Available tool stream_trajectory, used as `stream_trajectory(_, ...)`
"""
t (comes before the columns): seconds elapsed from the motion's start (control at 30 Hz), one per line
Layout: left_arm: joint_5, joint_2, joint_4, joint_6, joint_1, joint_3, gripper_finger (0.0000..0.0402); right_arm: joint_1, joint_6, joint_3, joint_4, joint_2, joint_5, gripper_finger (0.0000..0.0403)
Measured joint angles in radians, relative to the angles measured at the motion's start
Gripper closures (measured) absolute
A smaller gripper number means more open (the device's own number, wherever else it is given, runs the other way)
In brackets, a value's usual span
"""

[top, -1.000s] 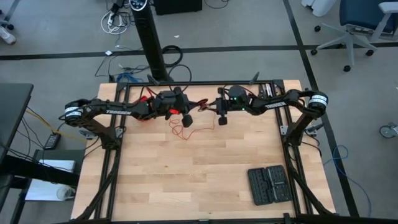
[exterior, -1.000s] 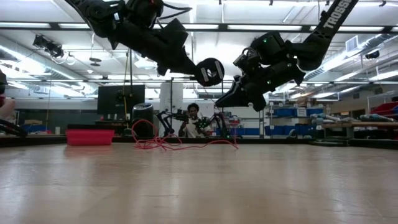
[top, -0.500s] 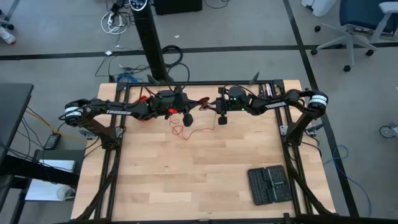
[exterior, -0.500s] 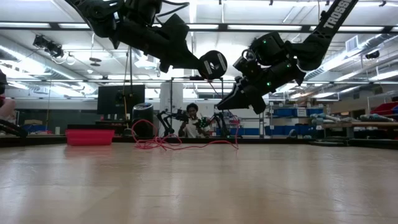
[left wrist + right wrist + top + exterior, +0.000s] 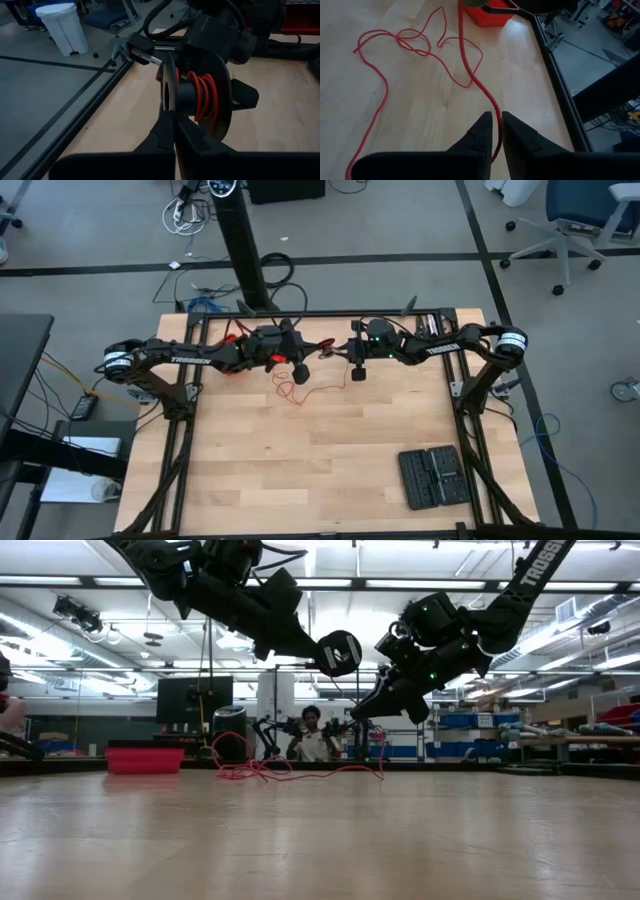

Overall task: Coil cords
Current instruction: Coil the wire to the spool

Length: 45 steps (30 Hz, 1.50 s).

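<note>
As the right gripper (image 5: 493, 131) narrowed onto the red wire (image 5: 470, 80) near the bench's far edge, the left gripper (image 5: 174, 131), pressed together, held the spool (image 5: 197, 95), readying another wrap.

My two arms are dark, jointed links; the left arm (image 5: 180, 358) carries white lettering, apparently the maker's name. A green light glows on the right arm (image 5: 440, 343), whose shoulder has a white band.

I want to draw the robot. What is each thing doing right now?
left gripper, jaws shut on the spool rim.
right gripper, jaws nearly shut around the red wire.
red wire, partly wound on spool, rest loose on table.
spool, held above the table.
</note>
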Motion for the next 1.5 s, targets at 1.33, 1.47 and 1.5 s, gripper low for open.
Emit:
stream_trajectory(1.33, -0.206, 0.000, -0.201, 0.122, -0.001, 0.002, 0.0400, 0.054, 0.295, 0.125, -0.071, -0.132, 0.055, 0.0401)
stream_trajectory(1.47, -0.235, 0.000, -0.190, 0.071, -0.003, 0.008, 0.0400, 0.107, 0.341, 0.207, -0.100, -0.075, 0.061, 0.0401)
stream_trajectory(1.5, -0.239, 0.000, -0.188, 0.056, -0.003, 0.013, 0.0400, 0.118, 0.344, 0.227, -0.106, -0.063, 0.081, 0.0401)
